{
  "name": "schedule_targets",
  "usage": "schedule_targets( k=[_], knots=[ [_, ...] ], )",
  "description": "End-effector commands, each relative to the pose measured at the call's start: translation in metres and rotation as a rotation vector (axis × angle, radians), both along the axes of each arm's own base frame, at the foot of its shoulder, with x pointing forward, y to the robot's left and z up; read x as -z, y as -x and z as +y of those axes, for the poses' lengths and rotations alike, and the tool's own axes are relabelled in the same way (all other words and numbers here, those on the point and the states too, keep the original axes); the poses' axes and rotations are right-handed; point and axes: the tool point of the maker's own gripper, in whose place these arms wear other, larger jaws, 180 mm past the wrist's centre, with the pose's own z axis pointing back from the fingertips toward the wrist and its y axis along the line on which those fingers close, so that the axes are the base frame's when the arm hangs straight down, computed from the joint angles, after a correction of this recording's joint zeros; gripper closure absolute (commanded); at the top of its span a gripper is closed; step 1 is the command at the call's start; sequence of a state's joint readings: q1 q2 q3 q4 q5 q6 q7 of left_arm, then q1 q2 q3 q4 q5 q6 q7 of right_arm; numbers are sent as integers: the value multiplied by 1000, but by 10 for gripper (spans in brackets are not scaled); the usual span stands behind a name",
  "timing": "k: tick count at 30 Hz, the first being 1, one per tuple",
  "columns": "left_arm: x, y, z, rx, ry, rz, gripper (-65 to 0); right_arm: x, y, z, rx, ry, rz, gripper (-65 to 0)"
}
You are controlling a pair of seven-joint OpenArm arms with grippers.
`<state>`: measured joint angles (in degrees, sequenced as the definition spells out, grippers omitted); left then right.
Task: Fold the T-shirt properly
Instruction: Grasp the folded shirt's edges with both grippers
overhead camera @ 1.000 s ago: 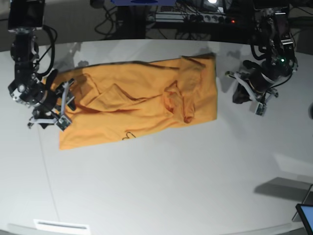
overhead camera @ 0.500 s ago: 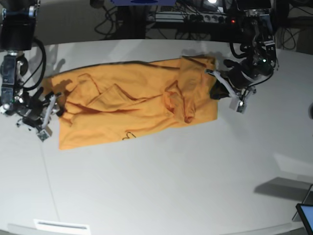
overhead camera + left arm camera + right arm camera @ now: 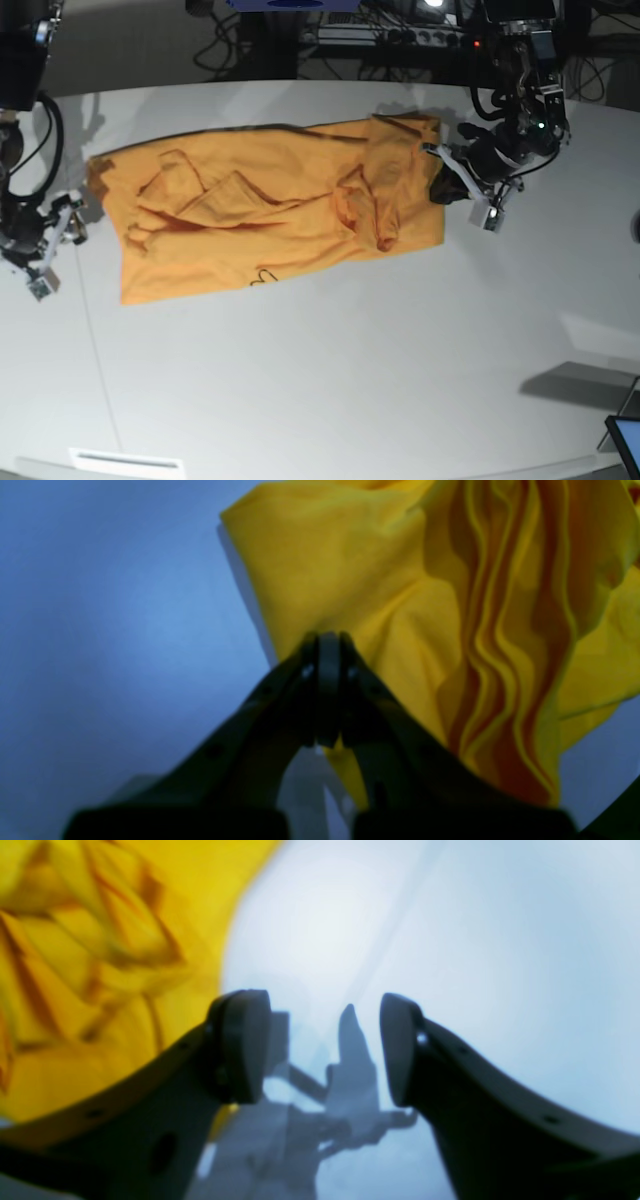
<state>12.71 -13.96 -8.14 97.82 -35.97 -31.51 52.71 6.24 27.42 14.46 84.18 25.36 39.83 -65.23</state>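
In the left wrist view the left gripper (image 3: 327, 645) is pinched closed with nothing visibly between its tips, right at the T-shirt's (image 3: 400, 605) near edge, bare bench (image 3: 110, 630) spreading toward 9 o'clock. In the right wrist view the right gripper (image 3: 325, 1050) is spread apart and empty over bare bench, cloth toward 10 o'clock. In the base view the shirt lies rumpled across the bench's far half, the left gripper at its 3 o'clock edge, the right gripper off its 9 o'clock edge, and wide clear surface toward 6 o'clock.

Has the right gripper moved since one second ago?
Yes. In the base view the right gripper has drawn back from the T-shirt, which has not moved, toward the table's left edge, and is now apart from the cloth.
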Motion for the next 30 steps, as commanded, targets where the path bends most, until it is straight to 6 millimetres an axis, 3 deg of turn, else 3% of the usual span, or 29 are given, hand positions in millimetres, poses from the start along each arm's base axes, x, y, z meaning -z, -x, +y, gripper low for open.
schedule_targets(
  k=[1, 12, 18, 26, 30],
  knots=[
    [-11, -8, 1, 3, 5, -44, 0, -20, -12, -5, 0, 2, -50, -418],
    [-5, -5, 2, -3, 12, -25, 0, -29, -10, 12, 36, -186, -62, -440],
    [-5, -5, 2, -3, 13, -25, 0, -11, -7, 30, 48, -254, -25, -440],
    [-4, -4, 2, -3, 12, -22, 0, -6, -14, 56, 40, -315, -33, -440],
    [-4, -4, 2, -3, 12, -22, 0, 7, -15, 69, 45, -371, -22, -440]
  ],
)
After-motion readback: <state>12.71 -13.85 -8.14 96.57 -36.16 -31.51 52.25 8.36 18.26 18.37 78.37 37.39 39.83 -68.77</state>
